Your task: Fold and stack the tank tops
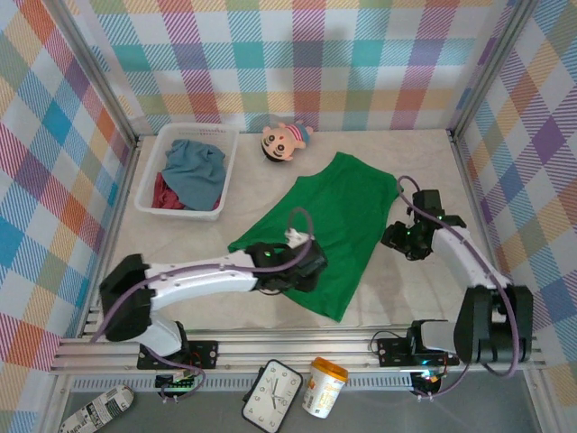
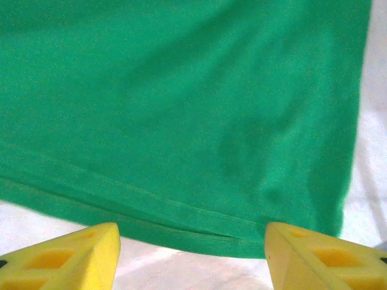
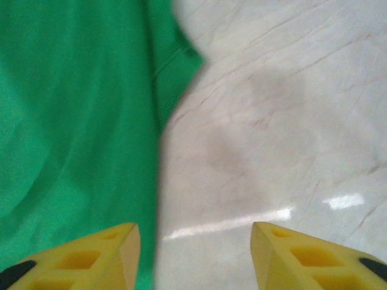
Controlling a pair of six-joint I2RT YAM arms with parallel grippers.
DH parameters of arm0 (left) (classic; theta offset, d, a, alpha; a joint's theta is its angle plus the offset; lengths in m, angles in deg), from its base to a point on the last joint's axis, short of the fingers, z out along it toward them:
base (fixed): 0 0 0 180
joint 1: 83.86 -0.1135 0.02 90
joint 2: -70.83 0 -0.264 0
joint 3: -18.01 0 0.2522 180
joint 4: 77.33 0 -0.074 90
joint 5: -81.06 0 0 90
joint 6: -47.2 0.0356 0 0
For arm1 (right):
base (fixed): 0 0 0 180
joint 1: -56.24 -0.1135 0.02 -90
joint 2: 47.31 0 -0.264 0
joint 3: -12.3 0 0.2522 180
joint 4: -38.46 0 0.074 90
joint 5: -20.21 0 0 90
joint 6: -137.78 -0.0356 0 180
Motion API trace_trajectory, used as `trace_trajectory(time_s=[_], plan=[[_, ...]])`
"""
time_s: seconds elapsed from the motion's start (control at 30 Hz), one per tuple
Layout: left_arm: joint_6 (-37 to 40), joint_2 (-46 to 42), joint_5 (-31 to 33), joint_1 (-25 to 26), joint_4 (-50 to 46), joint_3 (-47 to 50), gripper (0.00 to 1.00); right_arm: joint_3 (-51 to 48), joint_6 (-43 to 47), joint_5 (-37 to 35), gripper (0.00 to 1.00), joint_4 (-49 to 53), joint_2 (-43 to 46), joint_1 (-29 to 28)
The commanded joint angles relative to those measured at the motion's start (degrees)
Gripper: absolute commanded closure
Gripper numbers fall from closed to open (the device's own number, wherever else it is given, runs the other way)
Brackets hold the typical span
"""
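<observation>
Left gripper wide open, empty, over green top hem, right gripper half open, empty, at its side edge

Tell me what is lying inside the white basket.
In the white basket a crumpled blue-grey tank top lies uppermost. A dark red tank top peeks out beneath it. The basket's bottom is covered.

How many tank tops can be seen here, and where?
3. Green top spread flat mid-table; blue-grey top and dark red top bunched in the white basket. More may hide beneath them.
</observation>
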Motion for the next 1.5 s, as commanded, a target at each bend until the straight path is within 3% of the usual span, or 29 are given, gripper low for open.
trace_trajectory(time_s=[0.0,0.3,0.53,0.7,0.83,1.07,1.47], plan=[[0.0,5.1,-3.4,3.4,6.2,-4.1,0.36,3.4,0.4,2.3,0.53,-6.4,-5.6,1.9],[6.2,17.5,-7.4,8.6,7.6,-10.9,0.38,11.1,1.8,7.2,0.57,-8.7,-19.5,1.9],[9.9,23.7,-7.7,10.2,2.8,-13.9,0.47,12.2,2.5,8.2,0.6,-8.2,-24.0,1.3],[10.8,25.0,-6.5,11.0,0.3,-13.1,0.57,11.5,3.1,7.7,0.76,-7.4,-23.4,1.1],[11.9,26.2,-4.1,11.2,-2.6,-13.2,0.73,10.7,4.0,6.6,0.9,-6.9,-22.7,1.0],[11.6,23.0,-0.9,10.8,-6.8,-12.2,1.0,8.5,4.9,4.0,0.93,-6.2,-17.2,1.3],[9.0,8.0,-1.4,5.7,-7.2,-8.0,1.0,3.0,5.4,3.4,0.95,-4.7,-8.9,3.4]])
